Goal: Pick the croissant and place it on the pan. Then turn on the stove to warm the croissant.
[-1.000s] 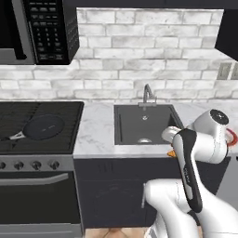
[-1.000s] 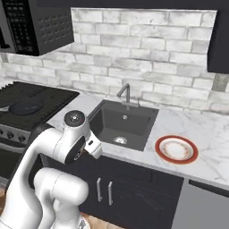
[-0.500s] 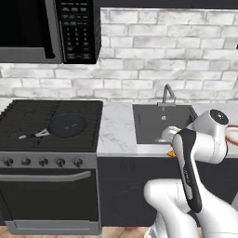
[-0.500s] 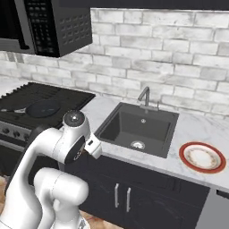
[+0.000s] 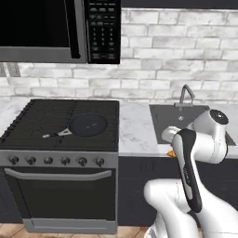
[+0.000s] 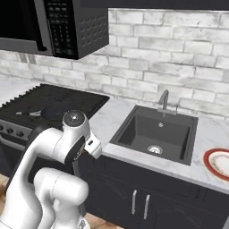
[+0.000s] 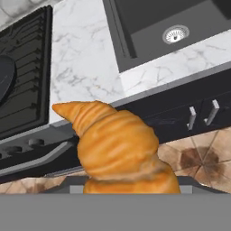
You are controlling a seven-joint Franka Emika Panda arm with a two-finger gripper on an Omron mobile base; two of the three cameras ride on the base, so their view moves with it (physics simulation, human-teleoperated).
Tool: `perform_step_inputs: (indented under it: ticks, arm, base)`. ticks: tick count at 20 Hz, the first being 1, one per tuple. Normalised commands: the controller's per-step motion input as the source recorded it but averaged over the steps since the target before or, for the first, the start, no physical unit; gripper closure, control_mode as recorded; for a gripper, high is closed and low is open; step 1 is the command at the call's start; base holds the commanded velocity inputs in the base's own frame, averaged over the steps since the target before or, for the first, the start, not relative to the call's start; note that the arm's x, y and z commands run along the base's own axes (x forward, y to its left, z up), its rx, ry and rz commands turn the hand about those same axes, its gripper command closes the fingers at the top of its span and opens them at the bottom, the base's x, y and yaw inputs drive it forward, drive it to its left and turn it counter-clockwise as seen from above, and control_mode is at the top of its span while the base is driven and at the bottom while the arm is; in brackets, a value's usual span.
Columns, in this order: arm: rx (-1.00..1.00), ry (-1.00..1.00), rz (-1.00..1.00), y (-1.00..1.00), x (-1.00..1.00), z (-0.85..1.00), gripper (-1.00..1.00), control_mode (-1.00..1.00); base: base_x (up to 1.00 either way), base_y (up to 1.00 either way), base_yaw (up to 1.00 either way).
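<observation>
Hand view, lower centre: croissant [image 7: 119,153] fills the foreground, held up off the floor and cabinets; end effector's fingers show at either side of the pastry, at the bottom of the view. In the left base view a small orange sliver of the croissant [image 5: 171,152] shows at centre right, just beside the arm's wrist, in front of the counter edge.

Behind the croissant in the hand view: dark cabinet fronts w/ two silver handles [image 7: 201,114] at right; marble counter [image 7: 81,58] across the middle; black sink [image 7: 155,27] w/ round drain at upper right.

Left base view, centre left: stove [image 5: 60,158] w/ dark grates, row of round knobs [image 5: 56,161] along its silver front panel. Pan [image 5: 87,124] sits on the grates toward the right side, handle pointing to the left; well apart from the croissant.

Right base view, lower right edge: red-rimmed plate [image 6: 218,163] on the counter, right of the sink. Upper left of both base views: microwave [image 5: 60,30] above the stove; brick wall behind.
</observation>
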Motion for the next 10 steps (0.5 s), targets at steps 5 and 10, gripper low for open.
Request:
perform_step_inputs:
  ticks: [5, 10]
  arm:
    - [0.0, 0.0, 0.0, 0.0, 0.0, 0.0, 1.0, 1.0]
    - [0.0, 0.0, 0.0, 0.0, 0.0, 0.0, 1.0, 1.0]
  base:
    - [-0.02, 0.5, 0.05]
    - [-0.02, 0.49, 0.04]
